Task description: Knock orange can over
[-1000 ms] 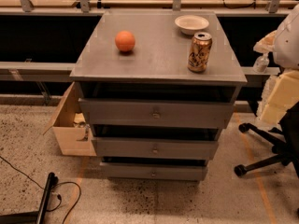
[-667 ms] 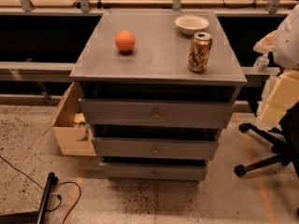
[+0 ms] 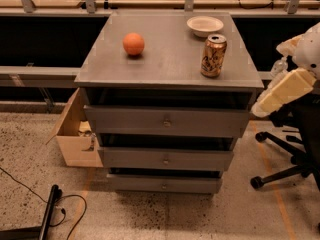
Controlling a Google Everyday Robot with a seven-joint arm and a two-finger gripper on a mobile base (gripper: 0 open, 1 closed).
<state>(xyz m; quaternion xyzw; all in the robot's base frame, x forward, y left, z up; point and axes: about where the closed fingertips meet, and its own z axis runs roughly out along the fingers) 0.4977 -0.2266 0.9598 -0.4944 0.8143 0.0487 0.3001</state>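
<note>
The main risk is position: the orange can [image 3: 213,56] stands upright on the surface [image 3: 165,59] of the grey drawer cabinet [image 3: 165,121], close to the cabinet's front right corner. A shove that is too hard, or aimed toward the cabinet's front or right edge, would likely send the can off the surface and onto the floor rather than merely tipping it. Once down, a round can may also roll off. Contact low on its body would probably slide it instead of toppling it, so a push near the top seems safer. A sweep toward the cabinet's back could carry it into the white bowl [image 3: 205,25] at the back right corner. The orange ball [image 3: 133,44], on the left half of the cabinet's surface, is well clear.

The can is slim and golden-orange, with dark and white print and a silver pull-tab top.

The end effector [image 3: 270,101] hangs off the cabinet's right side, above surface level and apart from the can; I cannot tell how far open it is, and nothing shows in its grasp
</note>
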